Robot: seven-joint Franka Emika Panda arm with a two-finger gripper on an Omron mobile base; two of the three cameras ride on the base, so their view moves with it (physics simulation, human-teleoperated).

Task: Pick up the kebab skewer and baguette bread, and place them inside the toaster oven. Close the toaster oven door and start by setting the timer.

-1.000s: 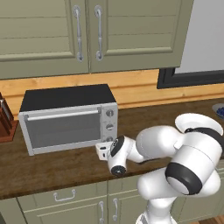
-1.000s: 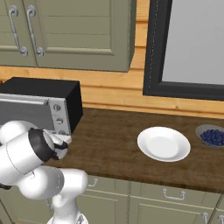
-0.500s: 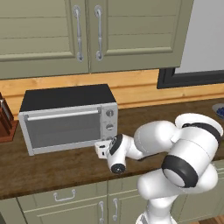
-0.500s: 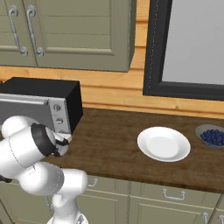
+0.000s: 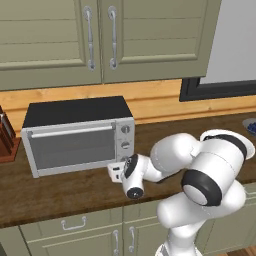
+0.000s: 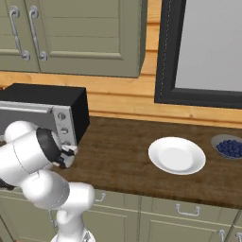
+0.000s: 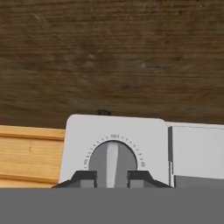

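The silver toaster oven (image 5: 75, 112) with its black top stands on the wooden counter. Its door (image 5: 70, 148) is shut, handle along the top. My gripper (image 5: 118, 170) reaches the bottom of the oven's right-hand knob panel (image 6: 64, 125). In the hand view the gripper (image 7: 112, 177) is open around the bottom knob (image 7: 113, 158), one dark fingertip on each side of its ridge. In that view the oven appears upside down. The kebab skewer and the baguette bread are hidden.
An empty white plate (image 6: 176, 155) lies on the counter to the right of the oven, and a bowl of blueberries (image 6: 230, 147) sits beyond it. A knife block (image 5: 6, 137) stands left of the oven. Cabinets hang above, drawers run below the counter edge.
The jaws are open around the bottom knob. The arm has barely shifted and the oven stays as it was.
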